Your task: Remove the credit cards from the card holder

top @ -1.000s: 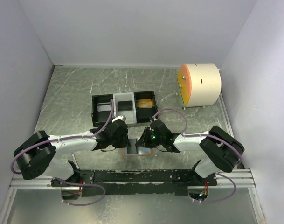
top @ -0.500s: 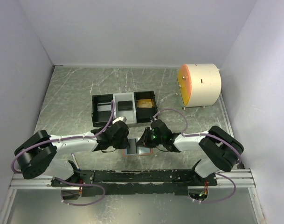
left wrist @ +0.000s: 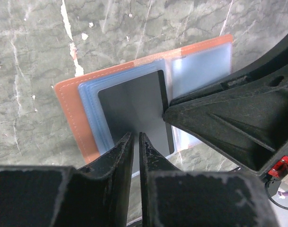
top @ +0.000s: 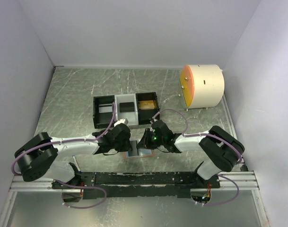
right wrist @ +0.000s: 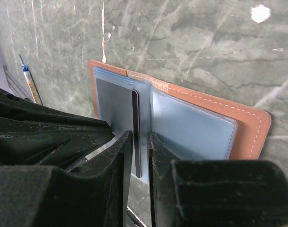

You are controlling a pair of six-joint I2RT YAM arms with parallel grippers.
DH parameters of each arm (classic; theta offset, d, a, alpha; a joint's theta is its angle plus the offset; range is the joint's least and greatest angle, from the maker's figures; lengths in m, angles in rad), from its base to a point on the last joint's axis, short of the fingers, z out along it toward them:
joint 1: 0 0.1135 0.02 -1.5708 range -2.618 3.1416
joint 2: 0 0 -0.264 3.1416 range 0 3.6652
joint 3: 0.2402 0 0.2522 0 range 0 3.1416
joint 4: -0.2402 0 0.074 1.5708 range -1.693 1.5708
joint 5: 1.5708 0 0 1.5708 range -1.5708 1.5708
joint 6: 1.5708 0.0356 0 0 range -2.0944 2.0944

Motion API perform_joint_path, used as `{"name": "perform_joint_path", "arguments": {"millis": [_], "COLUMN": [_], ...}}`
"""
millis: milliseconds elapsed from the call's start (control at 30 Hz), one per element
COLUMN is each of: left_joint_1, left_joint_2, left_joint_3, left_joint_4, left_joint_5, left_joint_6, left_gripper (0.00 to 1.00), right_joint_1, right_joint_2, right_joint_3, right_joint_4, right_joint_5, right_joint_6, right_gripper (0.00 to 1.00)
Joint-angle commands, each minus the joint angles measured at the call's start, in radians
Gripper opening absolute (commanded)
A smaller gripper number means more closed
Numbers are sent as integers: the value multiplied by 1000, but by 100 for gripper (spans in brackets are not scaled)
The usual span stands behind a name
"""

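The card holder [top: 134, 152] lies open on the table between my two grippers; its salmon cover [left wrist: 68, 113] [right wrist: 250, 125] frames pale blue-grey pocket panels [right wrist: 191, 127]. A dark grey card [left wrist: 134, 104] [right wrist: 113, 104] sits in the left pocket, its near end lying within the cover. My left gripper [left wrist: 135, 136] [top: 126, 144] is shut, its tips over that card's near end; I cannot tell if they touch it. My right gripper [right wrist: 140, 137] [top: 145, 142] stands with its jaws a narrow gap apart, straddling the card's inner edge at the fold. Pale cards are not visible.
A black-and-grey three-compartment tray [top: 94, 112] stands just behind the grippers. A white drum with an orange face [top: 203, 87] stands at the back right. Grey walls close in the table on three sides. The arms' mounting rail [top: 148, 178] runs along the near edge.
My left gripper has shifted slightly towards the near left. The right gripper has edged a little left. The card holder stays in place.
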Motion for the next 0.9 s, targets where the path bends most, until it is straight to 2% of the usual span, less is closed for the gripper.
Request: {"name": "perform_joint_path", "arguments": {"millis": [0,133,233,333,567,867], "left_joint_1": [-15,-21,-23,-25,-25,-31], "left_joint_2": [25,24,5,-32,-78,-6], "left_joint_3": [-18,-8,-1,9,21,30], "left_joint_4": [5,-22,-47,-83,-103,-129], "left_joint_5": [1,-16,-40,-71,-81,-93], "left_joint_6": [-14,-17,-22,-28,-15,-32], "left_gripper": [21,20,20,22,29,26], "right_joint_1": [5,6,7,6,6,5], "right_joint_2": [44,35,26,15,16,2], "right_joint_3": [11,17,36,40,14,16], "right_joint_4": [8,-11,-69,-104,-71,-51], "right_joint_5": [-39,-24,26,54,35,8], "right_joint_6": [-62,-68,-81,-86,-71,-74], "right_gripper": [20,14,5,0,3,9]}}
